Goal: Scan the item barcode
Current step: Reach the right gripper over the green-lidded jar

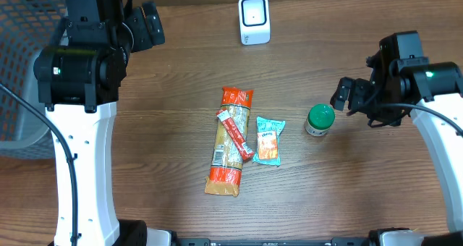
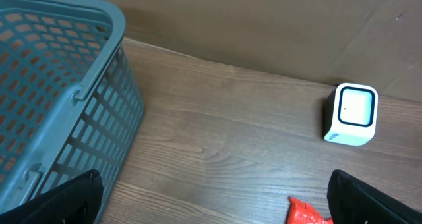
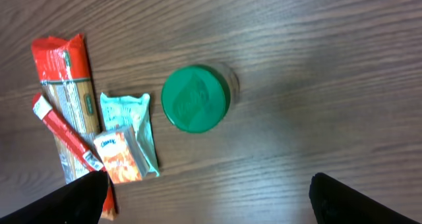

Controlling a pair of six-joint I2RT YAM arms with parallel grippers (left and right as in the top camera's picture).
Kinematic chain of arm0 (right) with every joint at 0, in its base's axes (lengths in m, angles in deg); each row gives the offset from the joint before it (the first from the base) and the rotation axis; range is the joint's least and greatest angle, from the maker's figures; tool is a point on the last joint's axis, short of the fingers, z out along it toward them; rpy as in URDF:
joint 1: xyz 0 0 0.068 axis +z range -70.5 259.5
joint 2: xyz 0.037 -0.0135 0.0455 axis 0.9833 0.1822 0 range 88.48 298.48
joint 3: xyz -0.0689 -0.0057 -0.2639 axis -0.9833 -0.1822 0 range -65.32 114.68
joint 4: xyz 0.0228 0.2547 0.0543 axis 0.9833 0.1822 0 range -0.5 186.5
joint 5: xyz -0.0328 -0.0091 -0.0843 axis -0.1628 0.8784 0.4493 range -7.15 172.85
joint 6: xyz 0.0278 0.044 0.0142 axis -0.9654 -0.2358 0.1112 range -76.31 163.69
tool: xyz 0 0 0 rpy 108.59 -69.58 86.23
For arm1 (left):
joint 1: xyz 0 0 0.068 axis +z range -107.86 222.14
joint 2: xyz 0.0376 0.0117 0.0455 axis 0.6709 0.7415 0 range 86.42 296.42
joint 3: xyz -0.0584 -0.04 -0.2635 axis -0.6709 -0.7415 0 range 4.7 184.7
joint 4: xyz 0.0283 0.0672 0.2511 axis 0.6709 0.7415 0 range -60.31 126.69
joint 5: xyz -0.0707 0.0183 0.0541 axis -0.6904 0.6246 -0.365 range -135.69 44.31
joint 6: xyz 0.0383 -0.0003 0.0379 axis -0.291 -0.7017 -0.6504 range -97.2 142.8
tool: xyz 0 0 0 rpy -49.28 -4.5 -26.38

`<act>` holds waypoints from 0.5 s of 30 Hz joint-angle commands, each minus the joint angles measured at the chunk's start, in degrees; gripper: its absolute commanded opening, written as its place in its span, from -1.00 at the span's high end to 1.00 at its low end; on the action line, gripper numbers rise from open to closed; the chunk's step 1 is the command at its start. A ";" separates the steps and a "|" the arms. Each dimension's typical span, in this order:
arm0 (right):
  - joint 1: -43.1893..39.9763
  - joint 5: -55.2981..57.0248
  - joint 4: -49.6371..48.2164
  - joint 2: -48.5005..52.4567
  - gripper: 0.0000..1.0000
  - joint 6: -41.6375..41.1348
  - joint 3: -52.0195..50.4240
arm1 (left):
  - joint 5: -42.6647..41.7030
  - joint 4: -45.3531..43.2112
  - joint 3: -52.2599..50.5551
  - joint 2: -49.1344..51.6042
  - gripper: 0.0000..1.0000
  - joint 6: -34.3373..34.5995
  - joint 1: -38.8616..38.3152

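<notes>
The right gripper (image 3: 211, 203) shows two dark fingers (image 3: 69, 199) at the bottom corners of its own wrist view, set wide apart with nothing between them; it hangs above the brown wood-grain table (image 3: 316, 46), near the small round green-lidded jar (image 3: 196, 97); I judge this to be the item it means to take, since the jar sits nearest it and apart from the other goods, and the spread jaws suit its broad body. The left gripper (image 2: 217, 207) is likewise spread and empty, held beside the blue-grey plastic mesh basket (image 2: 66, 85) at the table's left end; probably it is parked out of the way. The white cube-shaped scanner with a dark-rimmed window (image 1: 254, 19) stands at the far edge of the table, well apart from the jar, placed where either arm could present a label to it.

The jar stands upright on the right half of the table; its lid is green with a faint embossed pattern, and a pale band shows on its side in the overhead view; no barcode can be made out from these angles, so it likely sits on the side wall or base. Left of the jar lie a long pasta packet with orange-red ends (image 1: 224, 155), a thin red stick sachet (image 1: 236, 135) laid across it, and a teal snack pouch (image 1: 268, 140) just beside them.
</notes>
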 commanded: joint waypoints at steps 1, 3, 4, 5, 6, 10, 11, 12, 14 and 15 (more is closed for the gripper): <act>-0.15 0.74 -2.47 0.83 -1.00 -0.48 -0.28 | 0.57 -0.02 0.55 -0.20 -0.99 -1.07 0.22; -0.15 0.79 -2.54 0.92 -1.00 -0.48 -0.28 | 0.59 -0.02 0.55 -0.17 -0.99 -1.07 0.22; -0.15 0.79 -2.51 0.92 -1.00 -0.48 -0.28 | 0.59 -0.02 0.55 -0.17 -0.99 -1.07 0.22; -0.15 0.79 -2.49 0.92 -1.00 -0.48 -0.28 | 0.59 -0.02 0.55 -0.17 -1.00 -1.07 0.22; -0.15 0.79 -2.49 0.92 -1.00 -0.55 -0.28 | 0.59 -0.02 0.55 -0.17 -1.00 -1.07 0.22; -0.15 0.81 -2.49 1.42 -1.00 -3.91 -0.28 | 0.59 -0.02 0.55 -0.17 -1.00 -1.07 0.22; -0.15 0.81 -2.49 1.70 -1.00 -4.15 -0.28 | 0.59 -0.02 0.55 -0.17 -0.99 -1.07 0.22; -0.15 0.83 -2.47 2.05 -1.00 -4.13 -0.28 | 0.59 -0.02 0.55 -0.17 -1.00 -1.07 0.22; -0.15 0.83 -2.29 2.93 -1.00 -4.13 -0.28 | 0.59 -0.02 0.55 -0.17 -0.99 -1.07 0.22; -0.15 0.83 -2.23 3.45 -1.00 -4.15 -0.31 | 0.59 -0.02 0.55 -0.17 -0.99 -1.07 0.22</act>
